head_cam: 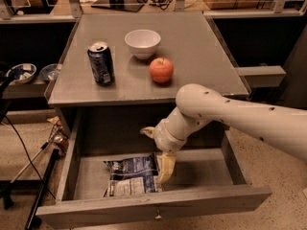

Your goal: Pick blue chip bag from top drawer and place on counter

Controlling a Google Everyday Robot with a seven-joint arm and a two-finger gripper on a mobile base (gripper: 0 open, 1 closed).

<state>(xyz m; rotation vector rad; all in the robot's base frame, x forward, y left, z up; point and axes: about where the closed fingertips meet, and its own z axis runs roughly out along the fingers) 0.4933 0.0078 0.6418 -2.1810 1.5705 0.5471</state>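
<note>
The blue chip bag (130, 176) lies flat on the floor of the open top drawer (201, 175), left of middle. The end effector (155, 153) hangs inside the drawer with its fingers spread apart (one tip down at the bag's right edge, the other pointing left above it), gripping nothing. On the surface (201, 56) stand a soda can (101, 63), a white bowl (142, 43) and an apple (161, 70).
</note>
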